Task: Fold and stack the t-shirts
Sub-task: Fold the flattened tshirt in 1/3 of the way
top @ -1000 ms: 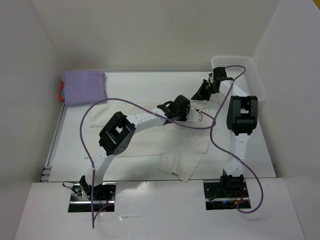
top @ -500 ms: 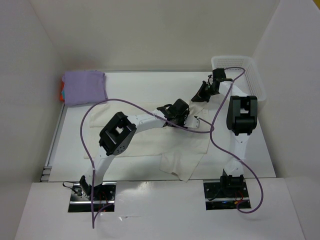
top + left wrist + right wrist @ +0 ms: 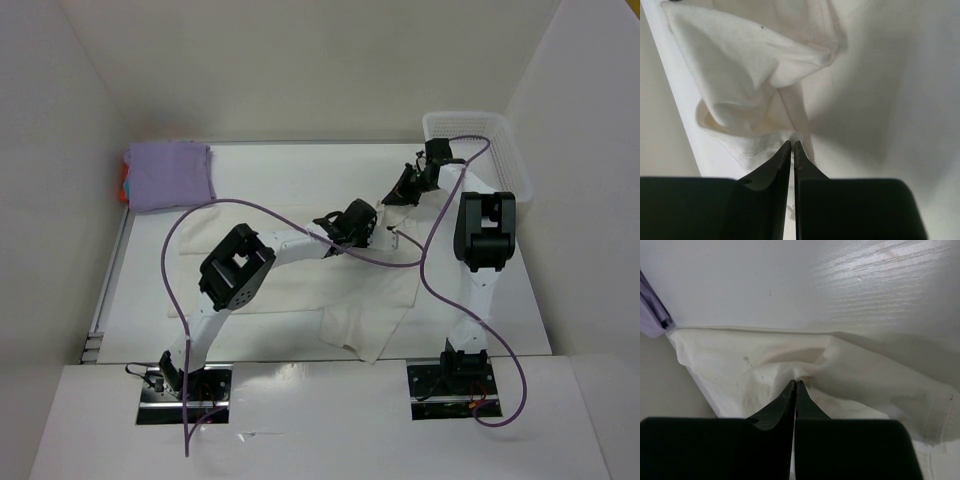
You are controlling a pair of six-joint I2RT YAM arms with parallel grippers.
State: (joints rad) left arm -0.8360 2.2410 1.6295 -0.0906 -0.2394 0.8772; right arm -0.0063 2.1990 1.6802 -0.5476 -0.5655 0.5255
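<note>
One off-white t-shirt (image 3: 370, 318) lies spread across the middle of the tabletop (image 3: 270, 175). A flap of it reaches toward the near edge between the two arm bases, and its long axis runs roughly left to right. Both grippers sit at its far right edge, so nearly all the cloth lies to the near left of them.

The left gripper (image 3: 791, 144) is the nearer one, just inside that edge. Its fingers are drawn in to a thin slit, and a ridge of cloth runs straight out from the tips, so it looks to have a pinch of the hem. The right gripper (image 3: 795, 382) is a little farther back and to the right, near the corner. Its fingers are pressed fully together, with wrinkles gathering into the tips, which reads as a grip on the same edge.

Judging by this hold, the fold turns on carrying that edge back over the body, toward the near left, with both arms moving together.

Farther off, at the far left, a lavender t-shirt (image 3: 170, 175) tops the folded stack, with an orange t-shirt (image 3: 123, 186) peeking out beneath. A white mesh basket (image 3: 465, 116) stands at the far right
</note>
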